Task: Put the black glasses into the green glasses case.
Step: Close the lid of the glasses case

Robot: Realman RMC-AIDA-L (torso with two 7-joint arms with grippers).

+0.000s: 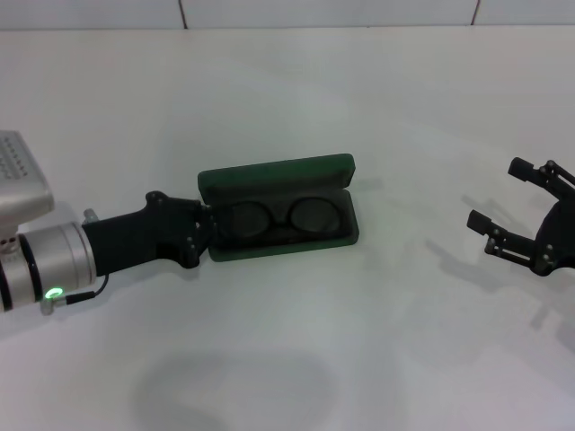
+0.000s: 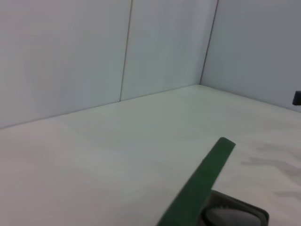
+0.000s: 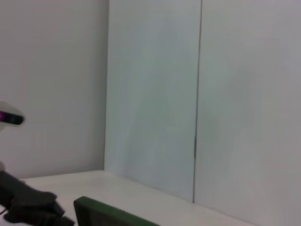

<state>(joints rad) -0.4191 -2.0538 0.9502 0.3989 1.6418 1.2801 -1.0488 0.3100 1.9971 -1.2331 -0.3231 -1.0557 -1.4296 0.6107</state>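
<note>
The green glasses case (image 1: 274,177) lies open in the middle of the white table, with its lid standing up at the back. The black glasses (image 1: 314,215) lie inside its tray, both lenses facing up. My left gripper (image 1: 208,230) is at the case's left end, right against the tray. My right gripper (image 1: 499,194) is open and empty, well to the right of the case. The lid's edge shows in the left wrist view (image 2: 202,183) and in the right wrist view (image 3: 108,214).
The white table (image 1: 287,359) stretches all round the case. A pale panelled wall (image 2: 94,52) stands behind it. My left arm shows in the right wrist view (image 3: 28,202).
</note>
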